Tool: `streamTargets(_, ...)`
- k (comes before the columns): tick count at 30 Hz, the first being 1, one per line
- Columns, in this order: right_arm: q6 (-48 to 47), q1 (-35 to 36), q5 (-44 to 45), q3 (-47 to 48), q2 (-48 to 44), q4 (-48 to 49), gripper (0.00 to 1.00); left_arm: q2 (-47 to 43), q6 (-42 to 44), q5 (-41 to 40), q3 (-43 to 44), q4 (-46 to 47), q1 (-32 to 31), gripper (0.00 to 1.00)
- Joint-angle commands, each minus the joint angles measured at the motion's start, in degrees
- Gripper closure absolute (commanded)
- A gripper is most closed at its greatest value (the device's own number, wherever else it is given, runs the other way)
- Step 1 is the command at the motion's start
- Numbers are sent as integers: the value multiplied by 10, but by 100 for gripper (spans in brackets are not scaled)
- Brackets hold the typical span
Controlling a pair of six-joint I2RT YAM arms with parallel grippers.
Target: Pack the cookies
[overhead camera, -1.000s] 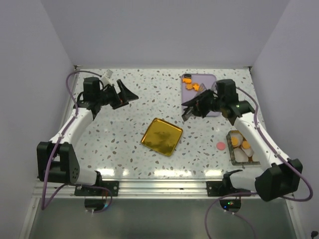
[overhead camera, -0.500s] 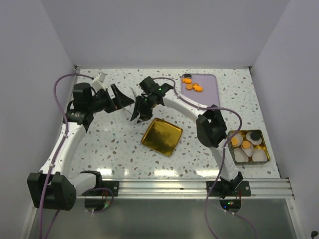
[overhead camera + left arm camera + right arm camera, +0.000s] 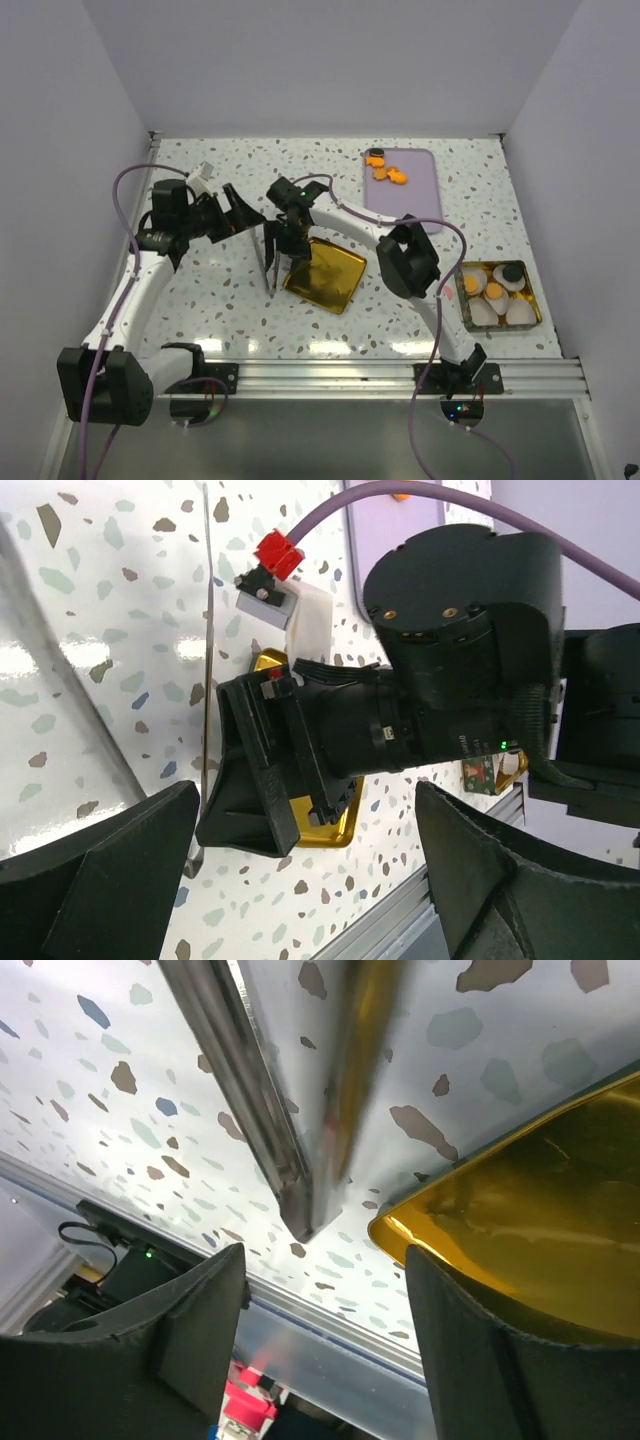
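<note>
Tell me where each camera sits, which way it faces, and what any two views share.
Top external: above, behind the bases, looking down on the table; left gripper and right gripper show.
Left wrist: on the left arm, facing the right gripper's body; own open jaws at bottom corners.
Right wrist: on the right arm, facing down at the gold lid; own open jaws below.
Shared: all three show the gold lid.

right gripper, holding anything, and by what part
Cannot tell: the joined end of a pair of metal tongs sits between the right gripper's spread fingers, no contact visible.
</note>
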Motion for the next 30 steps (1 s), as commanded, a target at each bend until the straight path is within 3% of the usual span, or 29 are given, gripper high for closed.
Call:
streamTargets(1, -25, -2, -7, 2, -14, 1, 30, 3, 8, -4, -10, 14, 5, 5)
streamTargets(6, -58, -19, 61, 22, -74, -37, 27, 10, 8, -4, 1, 15, 4, 5)
streamTargets(10, -72, -93, 183, -56, -218, -87, 27, 12, 9, -1, -1, 14, 4, 5)
streamTargets(13, -66, -199, 226, -199, -324, -71, 28, 17, 10, 5, -5, 15, 4, 5)
streamTargets(14, -64, -264, 233, -263, -389, -68, 28, 18, 10, 6, -6, 16, 4, 5)
streamTargets(18, -83, -401, 253, -373, -481, -85, 29, 30, 17, 17, -11, 21, 4, 5)
streamTargets(21, -87, -470, 270, -427, -495, -104, 30, 45, 20, 28, -17, 30, 4, 5)
streamTargets(24, -101, -550, 234, -485, -502, -74, 33, 53, 19, 36, -17, 37, 4, 5)
streamTargets(30, -116, -580, 242, -499, -478, -57, 36, 61, 28, 40, -20, 42, 5, 5)
